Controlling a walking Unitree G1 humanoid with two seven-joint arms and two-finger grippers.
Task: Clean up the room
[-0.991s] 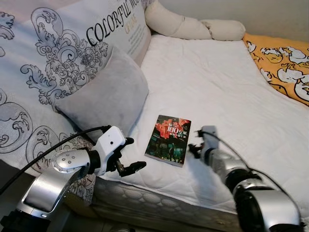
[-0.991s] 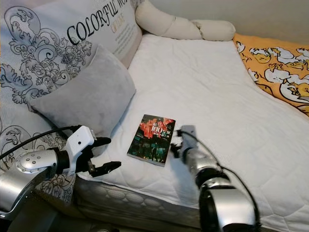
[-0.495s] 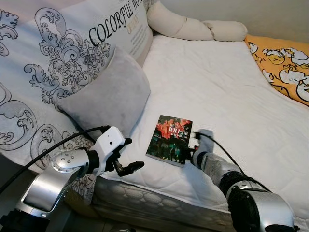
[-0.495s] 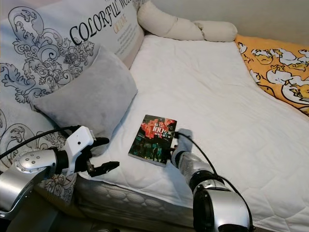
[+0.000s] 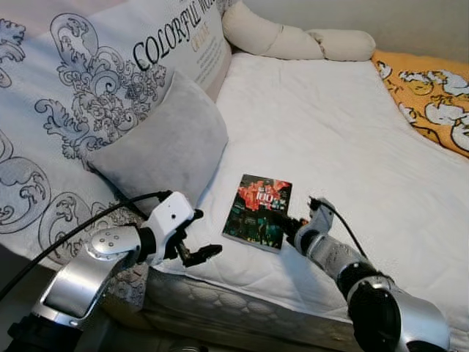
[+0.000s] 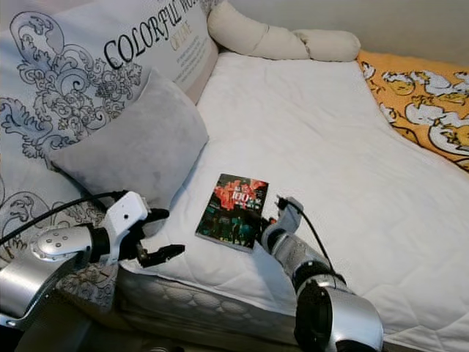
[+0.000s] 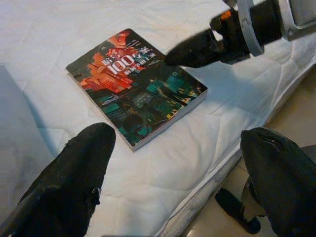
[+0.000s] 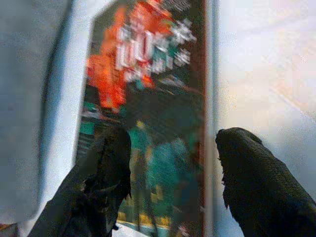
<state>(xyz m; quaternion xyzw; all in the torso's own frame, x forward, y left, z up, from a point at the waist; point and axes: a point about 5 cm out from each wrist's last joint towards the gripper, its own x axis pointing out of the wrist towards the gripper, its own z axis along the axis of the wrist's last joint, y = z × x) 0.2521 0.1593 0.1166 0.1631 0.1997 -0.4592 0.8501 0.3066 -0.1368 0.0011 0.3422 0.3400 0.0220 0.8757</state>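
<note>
A paperback book (image 5: 258, 211) with a dark cover and red and teal print lies flat on the white bed sheet (image 5: 330, 125), close to the front edge. My right gripper (image 5: 281, 220) is open at the book's right long edge. In the right wrist view one fingertip (image 8: 101, 182) rests over the cover and the other (image 8: 261, 182) is on the sheet beside it. My left gripper (image 5: 199, 235) hovers open a short way left of the book (image 7: 136, 84), near the mattress edge, holding nothing.
A grey pillow (image 5: 165, 143) leans against a large patterned cushion (image 5: 95, 81) left of the book. Cream bolsters (image 5: 293, 40) lie at the bed's head, and an orange patterned blanket (image 5: 432, 95) lies at the right. The quilted mattress side (image 5: 220, 308) drops off in front.
My right gripper has slid left onto the book's right edge, one finger now over the cover. The left arm has hardly moved.
</note>
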